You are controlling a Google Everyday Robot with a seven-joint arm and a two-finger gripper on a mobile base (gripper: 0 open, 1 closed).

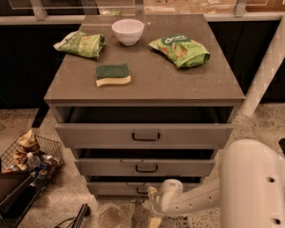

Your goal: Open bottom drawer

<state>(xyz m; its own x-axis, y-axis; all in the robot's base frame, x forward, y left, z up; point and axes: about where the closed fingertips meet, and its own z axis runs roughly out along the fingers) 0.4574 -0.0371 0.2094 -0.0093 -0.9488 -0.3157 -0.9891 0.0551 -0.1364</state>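
Observation:
The bottom drawer [115, 188] is the lowest of three grey drawer fronts in the cabinet, with a small black bar handle [141, 191]. It stands slightly pulled out, like the two above it. My gripper [151, 199] sits at the end of the white arm [194, 199], right at the bottom drawer's handle, low near the floor. The wrist covers part of the handle and the fingers.
The cabinet top [147, 75] holds a white bowl [128, 31], two green snack bags [80, 43] [180, 50] and a green-yellow sponge [113, 74]. A wire basket of clutter [28, 153] sits on the floor at left. A white post [270, 65] stands at right.

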